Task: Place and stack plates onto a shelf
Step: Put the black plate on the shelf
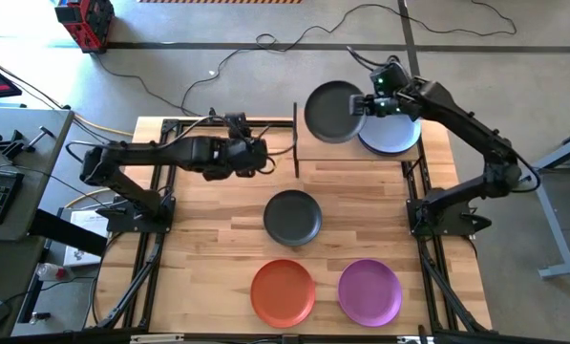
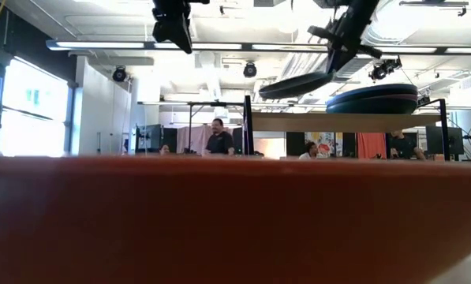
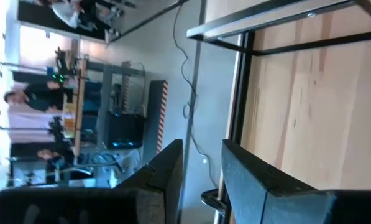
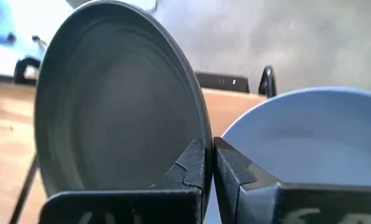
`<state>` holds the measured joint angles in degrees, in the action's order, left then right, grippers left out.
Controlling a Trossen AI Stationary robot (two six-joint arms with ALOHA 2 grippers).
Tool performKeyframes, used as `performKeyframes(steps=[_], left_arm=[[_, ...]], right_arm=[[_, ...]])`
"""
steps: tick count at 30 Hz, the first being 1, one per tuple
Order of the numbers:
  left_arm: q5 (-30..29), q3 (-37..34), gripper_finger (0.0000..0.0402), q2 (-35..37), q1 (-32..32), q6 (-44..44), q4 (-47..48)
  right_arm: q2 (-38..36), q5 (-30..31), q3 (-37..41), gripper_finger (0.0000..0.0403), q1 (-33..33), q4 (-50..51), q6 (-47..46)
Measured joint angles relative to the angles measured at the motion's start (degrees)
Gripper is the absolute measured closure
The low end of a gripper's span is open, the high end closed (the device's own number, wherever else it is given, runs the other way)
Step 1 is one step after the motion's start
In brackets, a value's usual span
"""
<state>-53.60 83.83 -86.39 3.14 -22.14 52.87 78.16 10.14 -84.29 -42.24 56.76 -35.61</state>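
My right gripper [image 1: 366,103] is shut on a dark grey plate [image 1: 332,112] above the left half of the shelf [image 1: 351,161] at the table's far side. A light blue plate [image 1: 391,134] tops a low stack [image 2: 373,100] on the shelf's right half. Another dark plate [image 1: 292,217], an orange plate [image 1: 283,292] and a purple plate [image 1: 369,292] lie flat on the table. My left gripper [image 1: 263,158] hovers open beside the shelf's left post, nothing between its fingers [image 3: 166,174]. My right gripper pinches the dark grey plate's rim [image 4: 201,134] between its two fingers, at the edge nearest the light blue plate. The fingers come from the table's right side, slanting down. The plate hangs clear above the shelf board [image 2: 345,122], tilted, its gripped side higher.
The shelf's black post [image 1: 296,139] stands between my two grippers. The orange plate [image 2: 235,221] fills the low view's foreground. Cables lie on the floor beyond the table's far edge. People sit in the room behind.
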Motion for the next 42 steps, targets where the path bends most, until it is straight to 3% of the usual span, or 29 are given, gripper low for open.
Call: performKeyframes(steps=[5,22,37,42], left_arm=[[1.7,0.0,0.03,0.2,2.5,1.1,0.0],[3.8,0.0,0.03,0.2,5.1,1.1,0.0],[3.8,0.0,0.03,0.2,5.1,1.1,0.0],[3.8,0.0,0.03,0.2,5.1,1.1,0.0]], right_arm=[[2.0,-3.1,0.9,0.0403,0.0,-0.3,0.6],[10.3,-4.4,0.9,0.0402,2.2,0.6,3.1],[10.8,-3.1,0.8,0.0402,1.7,-0.8,5.0],[10.8,-2.9,0.8,0.0374,0.8,0.2,4.6]])
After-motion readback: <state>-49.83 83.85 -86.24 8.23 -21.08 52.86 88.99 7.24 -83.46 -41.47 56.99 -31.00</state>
